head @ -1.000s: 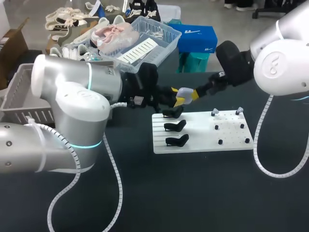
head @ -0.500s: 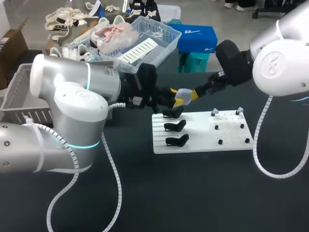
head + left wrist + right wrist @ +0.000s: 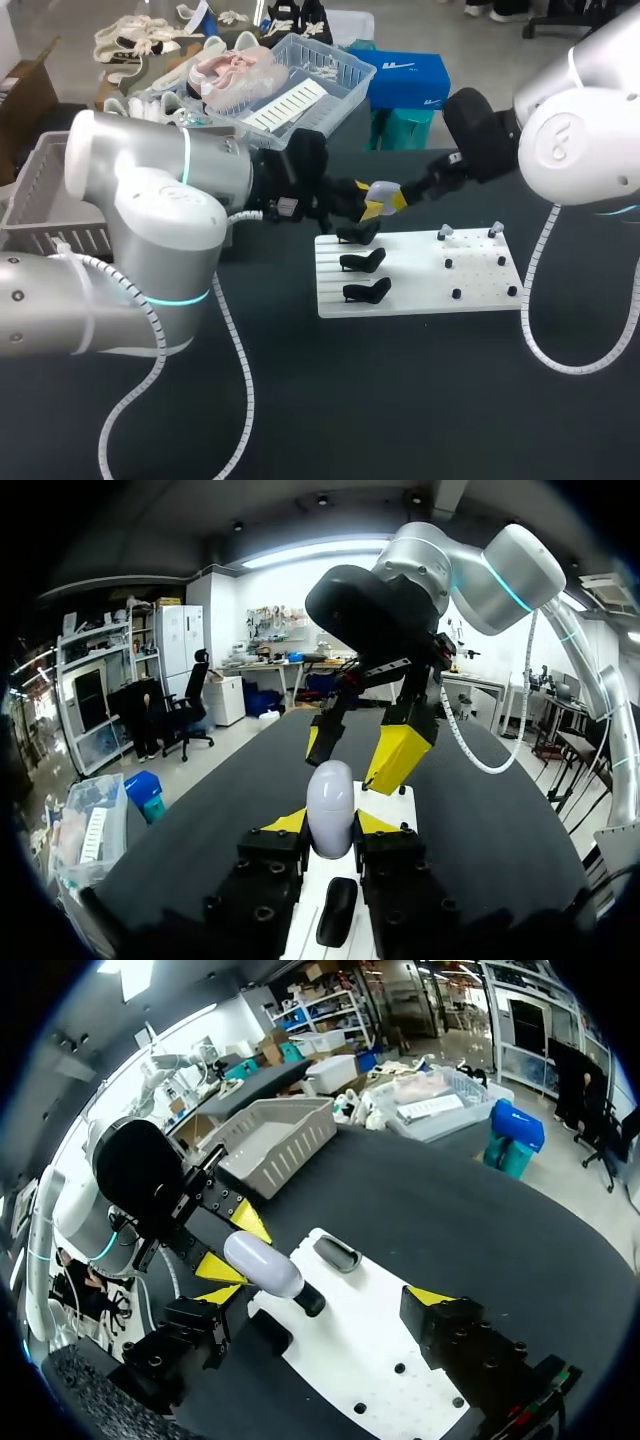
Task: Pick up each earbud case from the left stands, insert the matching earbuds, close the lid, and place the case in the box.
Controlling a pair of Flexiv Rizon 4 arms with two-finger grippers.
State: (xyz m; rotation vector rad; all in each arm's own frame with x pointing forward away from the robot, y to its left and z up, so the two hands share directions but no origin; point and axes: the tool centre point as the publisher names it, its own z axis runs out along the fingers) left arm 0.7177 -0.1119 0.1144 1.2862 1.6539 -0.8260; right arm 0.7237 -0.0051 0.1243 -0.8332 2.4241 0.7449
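Small, smooth, rounded case point(image 3: 331, 805), probably light, hard-shelled and slippery. Clamped between left fingers point(image 3: 285, 823), held above the board's point(image 3: 420, 290) far stand point(image 3: 358, 235). Right fingers point(image 3: 400, 755) spread wide just beyond, grasping nothing. Best held by opposite sides, clear of the lid.

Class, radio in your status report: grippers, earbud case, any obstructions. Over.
Left gripper shut on earbud case, above white board. Right gripper open, facing it. No obstruction seen.
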